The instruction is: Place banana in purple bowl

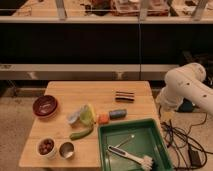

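Camera view is filled by a wooden table (95, 91) with many small things laid on it. The banana (75, 116) is seen near the middle of the table, pale and small, touching a yellow-green fruit (88, 115) on its left. The purple bowl (45, 106) is set at the left edge of the table, a little apart from the banana, and nothing is seen inside it. A long green vegetable (81, 133) is laid just below the banana and the fruit. An orange piece (103, 118) and a blue piece (118, 113) are placed side by side to the right of the fruit. A dark bar (124, 96) is found farther back. A green tray (103, 146) is set at the front right corner, and a white brush (131, 156) is laid in it. A white bowl (46, 146) of brown bits and a metal cup (66, 149) are placed together at the front left corner.

A white arm (186, 89) is folded up beside the right edge of the table, well apart from the banana and the purple bowl. The gripper cannot be picked out by that arm, so it cannot be told how it is set or if anything is held.
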You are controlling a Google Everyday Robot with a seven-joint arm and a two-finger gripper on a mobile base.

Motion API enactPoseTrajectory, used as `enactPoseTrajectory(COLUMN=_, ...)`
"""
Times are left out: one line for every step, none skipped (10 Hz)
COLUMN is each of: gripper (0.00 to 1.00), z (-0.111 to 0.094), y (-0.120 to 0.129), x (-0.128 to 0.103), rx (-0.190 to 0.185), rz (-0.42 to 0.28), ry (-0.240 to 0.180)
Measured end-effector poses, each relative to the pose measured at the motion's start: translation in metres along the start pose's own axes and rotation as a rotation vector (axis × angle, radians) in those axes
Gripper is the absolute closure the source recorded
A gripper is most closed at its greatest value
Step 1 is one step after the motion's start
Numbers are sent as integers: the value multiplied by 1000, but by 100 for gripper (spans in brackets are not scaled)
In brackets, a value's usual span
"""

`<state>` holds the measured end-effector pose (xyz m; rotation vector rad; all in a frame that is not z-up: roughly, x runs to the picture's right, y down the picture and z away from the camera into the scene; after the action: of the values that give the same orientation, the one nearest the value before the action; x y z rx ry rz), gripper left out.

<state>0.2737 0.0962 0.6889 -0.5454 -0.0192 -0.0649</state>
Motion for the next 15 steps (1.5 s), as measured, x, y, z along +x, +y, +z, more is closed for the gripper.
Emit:
enactPoseTrajectory(gripper=35, z=-1, y=-7, x=-14, rx=20, rz=-91, ry=-18)
enactPoseTrajectory(gripper=35, z=-1, y=-15, x=-36, rx=45, rz=-220, ry=-41)
enactPoseTrajectory(gripper=35, z=-1, y=-19, x=-55, rx=61, rz=-317, ry=-60)
enactPoseTrajectory(gripper=35, z=-1, y=-23, x=-72, rx=73, rz=-405, ry=-75)
enactPoseTrajectory(gripper=35, z=0, y=-28, x=-104, rx=93, rz=-556, ry=-100)
enactPoseTrajectory(gripper=35, z=0, y=-33, x=-129, rx=109, rz=-662, ry=-118)
enactPoseTrajectory(gripper=35, z=1, y=-37, x=-150, rx=124, rz=-745, ry=-133)
enactPoseTrajectory(gripper=35, z=1, y=-43, x=-175, rx=151, rz=-863, ry=-144)
enactPoseTrajectory(gripper=35, z=3, y=-50, x=-194, rx=186, rz=-994, ry=-150)
enactPoseTrajectory(gripper=35, z=4, y=-57, x=-204, rx=205, rz=-1080, ry=-163)
enactPoseTrajectory(gripper=35, z=9, y=-69, x=-220, rx=221, rz=-1178, ry=-166)
enactPoseTrajectory(gripper=35, z=12, y=-75, x=-231, rx=228, rz=-1230, ry=-173)
enactPoseTrajectory(gripper=35, z=13, y=-78, x=-233, rx=230, rz=-1247, ry=-168)
enactPoseTrajectory(gripper=35, z=13, y=-78, x=-233, rx=229, rz=-1247, ry=-169)
enactPoseTrajectory(gripper=35, z=14, y=-77, x=-232, rx=229, rz=-1245, ry=-169)
